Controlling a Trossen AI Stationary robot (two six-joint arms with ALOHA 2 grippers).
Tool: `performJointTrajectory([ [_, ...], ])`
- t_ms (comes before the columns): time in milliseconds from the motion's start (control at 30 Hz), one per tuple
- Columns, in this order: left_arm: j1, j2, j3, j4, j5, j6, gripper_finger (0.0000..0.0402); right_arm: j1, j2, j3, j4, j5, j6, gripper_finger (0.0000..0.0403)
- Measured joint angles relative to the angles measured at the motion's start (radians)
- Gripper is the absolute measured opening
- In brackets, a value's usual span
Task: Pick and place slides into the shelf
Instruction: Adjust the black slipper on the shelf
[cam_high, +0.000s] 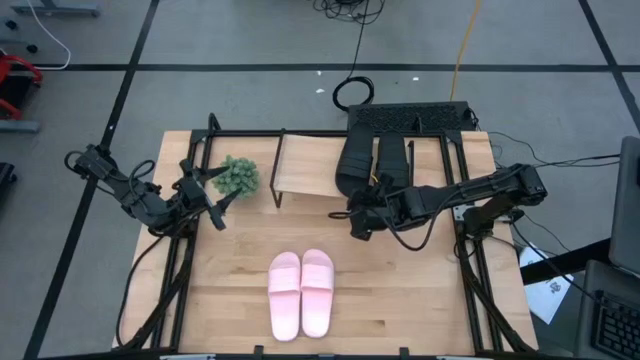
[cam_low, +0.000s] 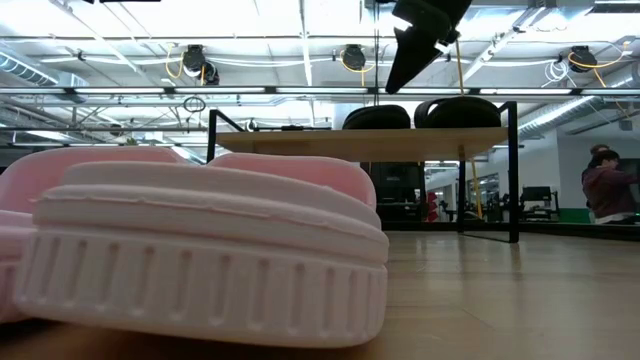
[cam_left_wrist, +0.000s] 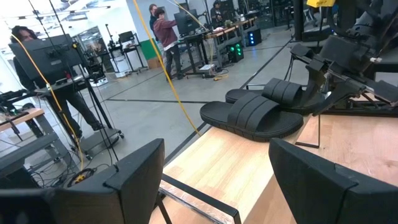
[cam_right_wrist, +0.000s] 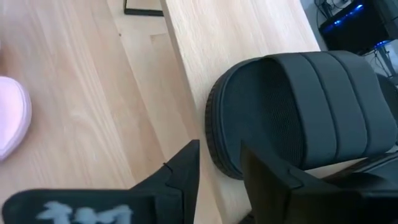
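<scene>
**Black pair on the shelf, pink pair waiting**

The shelf (cam_high: 305, 165) sits at the table's far edge, carrying the ribbed black slides (cam_high: 375, 160) lengthwise front-to-back. Pink slides (cam_high: 301, 292) (smooth, side by side) lie likewise near the front edge. Right gripper (cam_high: 358, 222) hovers open, empty; left gripper (cam_high: 205, 190) open.

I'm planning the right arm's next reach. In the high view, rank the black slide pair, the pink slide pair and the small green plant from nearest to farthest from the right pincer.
1. The black ribbed rubber slide pair, on the light wood shelf, just beyond the right pincer.
2. The light pink slide pair, on the tabletop toward the front edge.
3. The small green leafy plant, off the shelf's left end, near the left pincer.
</scene>
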Motion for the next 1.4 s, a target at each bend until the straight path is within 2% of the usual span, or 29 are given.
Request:
performJointTrajectory([
  [167, 0.000, 0.000, 0.000, 0.000, 0.000, 0.000, 0.0294, 0.000, 0.000, 0.000, 0.040, -0.063, 0.009, 0.0104],
  [400, 0.000, 0.000, 0.000, 0.000, 0.000, 0.000, 0.0294, 0.000, 0.000, 0.000, 0.109, -0.234, -0.032, 0.0104],
  [467, 0.000, 0.000, 0.000, 0.000, 0.000, 0.000, 0.0294, 0.007, -0.002, 0.001, 0.112, -0.235, -0.057, 0.0103],
  [567, 0.000, 0.000, 0.000, 0.000, 0.000, 0.000, 0.0294, 0.026, -0.014, 0.001, 0.119, -0.167, -0.095, 0.0097],
  [767, 0.000, 0.000, 0.000, 0.002, -0.001, 0.000, 0.0294, 0.077, -0.063, 0.002, 0.142, 0.104, -0.181, 0.0079],
  [833, 0.000, 0.001, 0.000, 0.003, -0.001, 0.001, 0.0294, 0.090, -0.070, 0.002, 0.130, 0.159, -0.183, 0.0073],
  [1000, 0.000, 0.002, 0.000, 0.004, -0.002, 0.000, 0.0294, 0.091, -0.045, 0.002, 0.065, 0.167, -0.157, 0.0051],
  [1167, 0.000, 0.002, 0.000, 0.004, -0.002, -0.003, 0.0294, 0.090, 0.022, 0.001, 0.004, 0.292, -0.161, 0.0021],
  [1267, 0.000, 0.002, 0.000, 0.004, -0.002, -0.004, 0.0294, 0.090, 0.042, 0.001, -0.007, 0.292, -0.166, 0.0005],
  [1400, 0.000, 0.002, 0.000, 0.004, -0.002, 0.000, 0.0294, 0.090, 0.035, 0.001, -0.015, 0.292, -0.151, 0.0003],
])
